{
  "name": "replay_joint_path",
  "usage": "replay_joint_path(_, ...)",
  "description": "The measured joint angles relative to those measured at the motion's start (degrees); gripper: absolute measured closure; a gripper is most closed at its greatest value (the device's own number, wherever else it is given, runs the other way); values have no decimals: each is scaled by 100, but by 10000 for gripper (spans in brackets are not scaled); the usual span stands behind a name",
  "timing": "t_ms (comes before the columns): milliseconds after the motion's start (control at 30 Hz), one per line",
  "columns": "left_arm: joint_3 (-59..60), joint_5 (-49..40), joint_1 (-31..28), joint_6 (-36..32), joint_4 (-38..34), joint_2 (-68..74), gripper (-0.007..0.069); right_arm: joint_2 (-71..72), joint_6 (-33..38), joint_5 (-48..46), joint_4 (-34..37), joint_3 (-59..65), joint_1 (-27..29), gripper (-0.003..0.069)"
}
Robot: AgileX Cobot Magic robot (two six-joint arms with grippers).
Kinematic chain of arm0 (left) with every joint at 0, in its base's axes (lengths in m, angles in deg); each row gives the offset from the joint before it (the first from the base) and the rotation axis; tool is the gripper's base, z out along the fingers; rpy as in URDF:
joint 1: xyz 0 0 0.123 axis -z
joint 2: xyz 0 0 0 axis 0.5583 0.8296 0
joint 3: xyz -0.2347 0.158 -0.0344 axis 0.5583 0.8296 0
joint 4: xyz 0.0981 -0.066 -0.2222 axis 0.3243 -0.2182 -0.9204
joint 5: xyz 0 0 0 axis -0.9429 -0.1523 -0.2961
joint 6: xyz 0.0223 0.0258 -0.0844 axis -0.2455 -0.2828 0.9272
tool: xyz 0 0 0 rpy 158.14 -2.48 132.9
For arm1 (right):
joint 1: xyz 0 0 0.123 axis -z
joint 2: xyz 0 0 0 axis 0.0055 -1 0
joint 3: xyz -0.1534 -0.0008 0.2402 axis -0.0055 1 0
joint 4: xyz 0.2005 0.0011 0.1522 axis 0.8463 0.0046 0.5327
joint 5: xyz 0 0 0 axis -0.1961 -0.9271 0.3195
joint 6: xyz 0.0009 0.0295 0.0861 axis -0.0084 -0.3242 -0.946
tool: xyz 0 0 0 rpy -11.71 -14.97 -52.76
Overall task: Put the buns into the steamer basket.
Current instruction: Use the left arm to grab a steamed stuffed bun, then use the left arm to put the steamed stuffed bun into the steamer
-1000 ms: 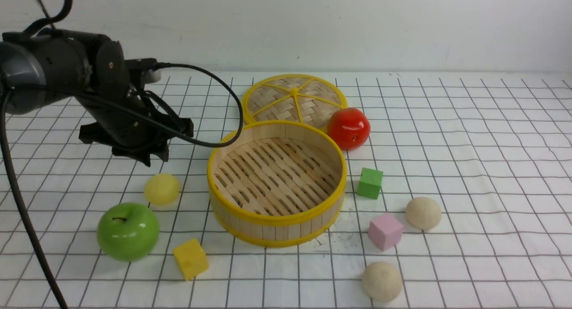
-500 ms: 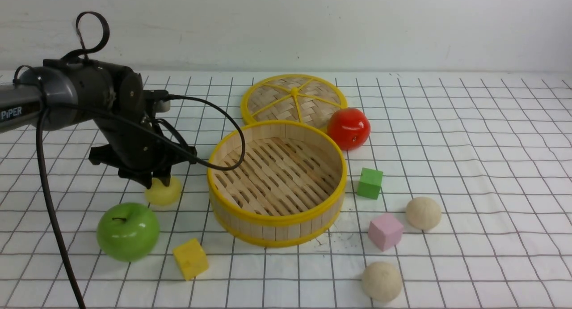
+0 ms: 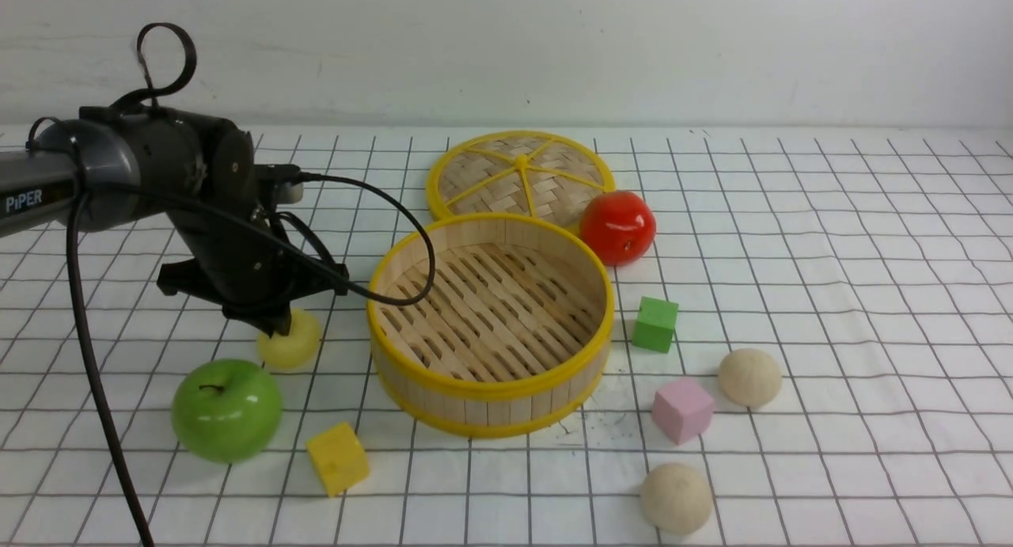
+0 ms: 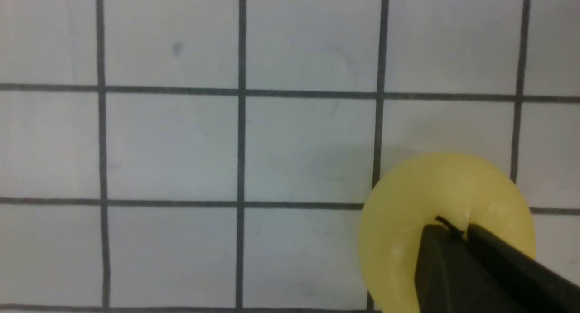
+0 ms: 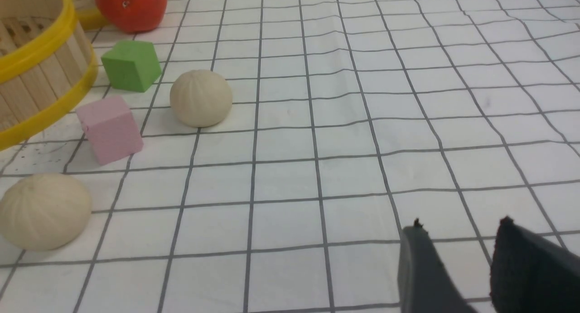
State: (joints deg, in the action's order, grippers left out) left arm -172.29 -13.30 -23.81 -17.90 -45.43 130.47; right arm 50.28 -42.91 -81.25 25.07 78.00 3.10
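The pale yellow bun [image 3: 296, 343] lies on the checked cloth left of the steamer basket [image 3: 491, 390], which holds nothing. My left gripper [image 3: 278, 319] has come down on this bun from above. In the left wrist view the gripper [image 4: 457, 227] is shut, pinching the soft yellow bun [image 4: 426, 190] so that it dents. Two cream buns [image 3: 749, 377] [image 3: 676, 497] sit right of the basket, seen closer in the right wrist view [image 5: 200, 98] [image 5: 43, 211]. My right gripper [image 5: 460, 224] is open over bare cloth, well right of them, holding nothing.
The woven lid [image 3: 520, 175] lies behind the basket with a red apple [image 3: 617, 226] beside it. A green apple [image 3: 227, 408] and a yellow cube [image 3: 338, 457] sit in front of the yellow bun. A green cube [image 3: 655, 324] and a pink cube [image 3: 682, 408] stand near the cream buns.
My left arm dropped from above and behind the yellow bun down onto it, and its jaws closed on the bun. Nothing else moved.
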Motion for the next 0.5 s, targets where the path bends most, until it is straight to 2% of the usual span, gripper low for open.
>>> replay_joint_path(267, -541, -560, 0, -423, -674, -455, 638, 0, 0, 0, 0, 0, 0, 420)
replay_joint_path(500, -1003, -1076, 191, -1131, -1721, -956, 638, 0, 0, 0, 0, 0, 0, 420)
